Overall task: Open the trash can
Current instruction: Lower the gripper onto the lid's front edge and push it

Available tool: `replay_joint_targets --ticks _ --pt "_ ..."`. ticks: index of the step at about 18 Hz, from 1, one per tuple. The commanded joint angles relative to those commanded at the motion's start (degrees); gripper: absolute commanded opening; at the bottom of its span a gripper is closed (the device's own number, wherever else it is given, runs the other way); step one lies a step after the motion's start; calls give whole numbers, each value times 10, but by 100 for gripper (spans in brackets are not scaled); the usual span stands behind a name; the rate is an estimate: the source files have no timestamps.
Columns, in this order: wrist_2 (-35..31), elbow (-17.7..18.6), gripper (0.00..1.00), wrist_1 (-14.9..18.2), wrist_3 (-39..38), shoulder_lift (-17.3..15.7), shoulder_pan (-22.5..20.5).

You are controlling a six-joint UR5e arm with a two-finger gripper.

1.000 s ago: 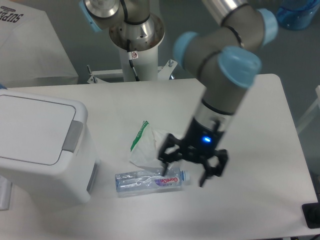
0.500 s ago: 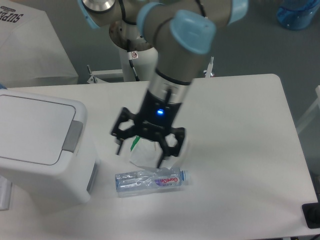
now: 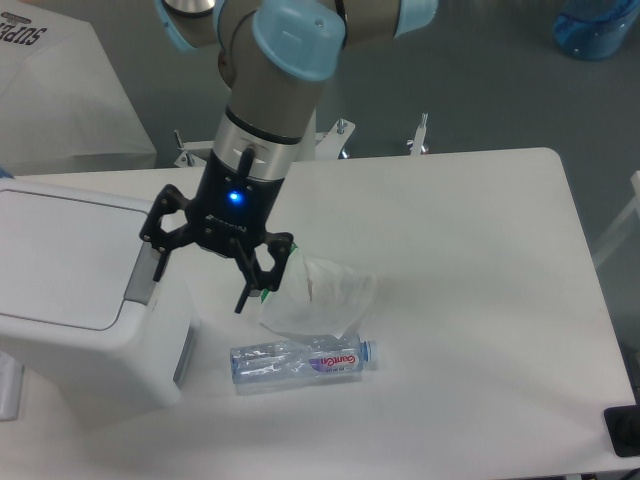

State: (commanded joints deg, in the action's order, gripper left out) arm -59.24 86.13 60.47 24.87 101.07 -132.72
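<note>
The gripper (image 3: 200,283) is hovering at the right edge of the bin (image 3: 85,290), jaws spread wide and gripping nothing. One dark finger (image 3: 158,262) is hanging right beside the grey tab (image 3: 141,274) on the lid's right edge, though whether it is touching the tab is hard to say from this angle. The other finger (image 3: 243,297) is pointing down over the table (image 3: 470,300), just left of the crumpled bag (image 3: 315,295).

The bin is sitting at the table's left side, running off the left edge of the view, its flat white lid (image 3: 60,255) lying down closed. A blue light is glowing on the gripper's body, and the arm (image 3: 270,90) is rising up and back from it toward the top of the view, with a pale blue cap on its joint.

The clear bag, with a green strip along its left side, is lying near the middle of the table, to the right of the bin. Just in front of it, a clear bottle (image 3: 300,361) is lying on its side, cap pointing right, label facing up, close to the bin's lower right corner but apart from it.
</note>
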Motion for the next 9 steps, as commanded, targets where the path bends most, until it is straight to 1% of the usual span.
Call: replay_joint_targets --ticks 9 --pt "-6 3 100 -3 7 10 0"
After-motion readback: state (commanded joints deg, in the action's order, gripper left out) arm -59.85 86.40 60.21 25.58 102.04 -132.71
